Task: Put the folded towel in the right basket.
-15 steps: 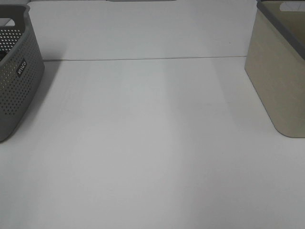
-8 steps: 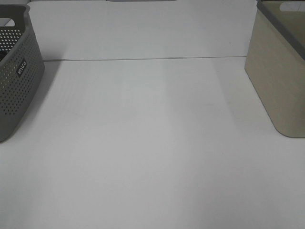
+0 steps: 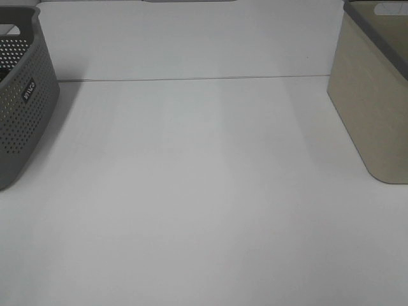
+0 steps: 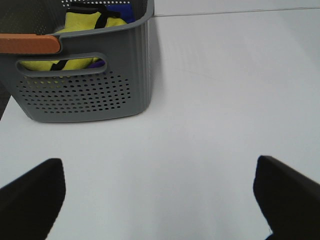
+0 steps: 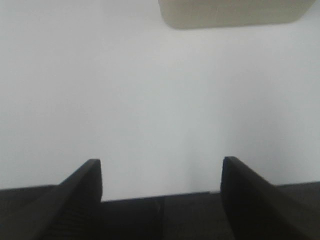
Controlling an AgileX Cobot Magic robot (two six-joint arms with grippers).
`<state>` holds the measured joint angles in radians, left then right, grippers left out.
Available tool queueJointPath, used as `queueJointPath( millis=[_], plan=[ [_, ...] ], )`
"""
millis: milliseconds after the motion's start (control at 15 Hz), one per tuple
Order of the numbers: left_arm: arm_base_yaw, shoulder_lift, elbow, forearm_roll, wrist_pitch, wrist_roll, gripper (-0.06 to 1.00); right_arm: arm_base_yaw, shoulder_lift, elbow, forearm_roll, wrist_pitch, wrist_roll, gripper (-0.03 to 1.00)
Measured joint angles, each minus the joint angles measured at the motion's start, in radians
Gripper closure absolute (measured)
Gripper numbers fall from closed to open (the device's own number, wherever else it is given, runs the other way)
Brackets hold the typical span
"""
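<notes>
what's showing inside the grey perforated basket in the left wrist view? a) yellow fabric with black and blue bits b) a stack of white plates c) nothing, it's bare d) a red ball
a: through the handle slot and over the rim of the grey perforated basket, yellow fabric shows with black straps and a patch of blue beside it.

A grey perforated basket [image 3: 19, 95] holding yellow and blue cloth [image 4: 85, 20] stands on the white table [image 3: 204, 204].
</notes>
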<state>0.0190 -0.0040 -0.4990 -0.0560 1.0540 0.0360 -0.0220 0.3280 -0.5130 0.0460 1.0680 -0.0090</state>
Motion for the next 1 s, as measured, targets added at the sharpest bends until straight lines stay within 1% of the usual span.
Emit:
queueJointPath(
  millis=[200,400,1000],
  plan=[
    [0.000,0.000,0.000,0.000,0.000,0.000,-0.03,0.000,-0.189,0.002,-0.009,-0.004,0.000,0.32],
    [0.000,0.000,0.000,0.000,0.000,0.000,-0.03,0.000,-0.313,0.002,-0.008,-0.004,-0.007,0.32],
    [0.000,0.000,0.000,0.000,0.000,0.000,-0.03,0.000,-0.334,0.005,-0.008,-0.004,-0.007,0.32]
  ],
)
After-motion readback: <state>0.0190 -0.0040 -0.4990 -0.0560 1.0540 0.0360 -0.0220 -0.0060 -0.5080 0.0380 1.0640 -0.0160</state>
